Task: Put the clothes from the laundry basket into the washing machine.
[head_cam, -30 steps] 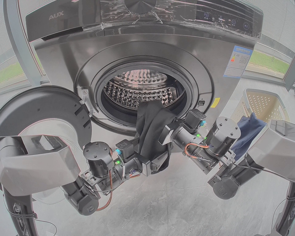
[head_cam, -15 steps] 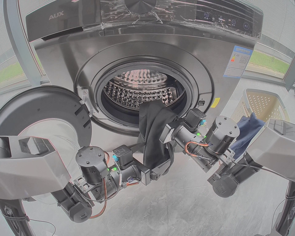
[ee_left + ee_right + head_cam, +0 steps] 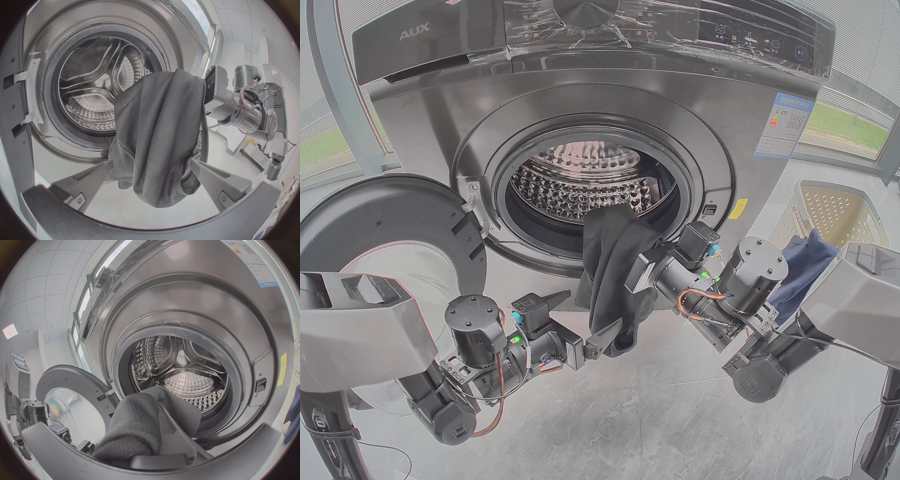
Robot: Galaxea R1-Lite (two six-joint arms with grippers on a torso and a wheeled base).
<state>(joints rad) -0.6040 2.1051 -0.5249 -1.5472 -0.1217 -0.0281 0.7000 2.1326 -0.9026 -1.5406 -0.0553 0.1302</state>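
Hanging from the right gripper (image 3: 634, 265), a black garment (image 3: 612, 262) sits in front of the lower edge of the washing machine (image 3: 425, 125) opening, head view; jaws clamped on the cloth (mostly buried in it). Below it the left gripper (image 3: 594, 309), jaws wide apart, holding nothing. At right the laundry basket (image 3: 839, 187), blue garment (image 3: 806, 265) over its rim.

Left wrist view: fingers (image 3: 218, 184) straddle the hanging fabric.

Right wrist view: cloth bunched around one finger (image 3: 170, 433), drum (image 3: 184, 377) beyond.

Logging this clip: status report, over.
Right gripper jaws shut on black garment at the drum mouth. Left gripper jaws open, flanking its hanging end. Door wide open, nothing blocking.
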